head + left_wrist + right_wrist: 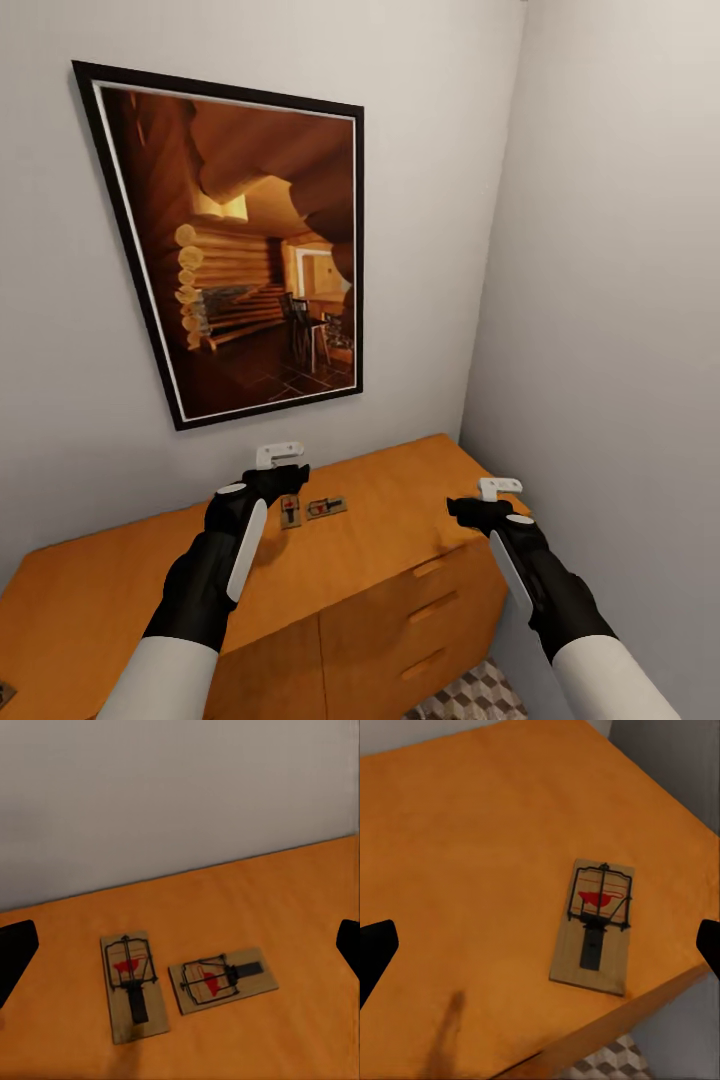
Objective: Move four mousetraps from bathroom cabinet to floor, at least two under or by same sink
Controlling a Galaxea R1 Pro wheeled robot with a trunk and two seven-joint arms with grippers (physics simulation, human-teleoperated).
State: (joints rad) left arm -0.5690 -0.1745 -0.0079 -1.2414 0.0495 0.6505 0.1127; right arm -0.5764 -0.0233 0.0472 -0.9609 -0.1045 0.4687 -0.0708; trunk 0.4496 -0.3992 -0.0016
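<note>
Mousetraps lie on the flat top of the cabinet (380, 560), the orange-brown chest that fills the corner between two pale walls; two of them sit side by side close to the back wall, just ahead of the left gripper (279, 455); in the left wrist view the first trap (133, 986) lies lengthwise away from the wall and the second trap (223, 979) lies crosswise beside it, near but not touching; each is a tan board with dark wire and a red mark. A third trap (595, 924) shows in the right wrist view, lying flat near the front corner of the cabinet top, close to its edge, with a patch of the bathroom floor (611, 1061) and its cube pattern visible below that edge. The left gripper hovers over the cabinet top above the pair, its fingers apart, with dark tips at both sides of the left wrist view and nothing between them; the right gripper (499, 488) hangs over the right end of the cabinet, beside the side wall, fingers likewise spread and empty. Drawers with wooden bar handles (428, 567) face the robot on the cabinet front; a framed picture (240, 250) of a log-cabin interior hangs on the back wall above the chest; more patterned floor (470, 695) shows at the foot of the cabinet.
</note>
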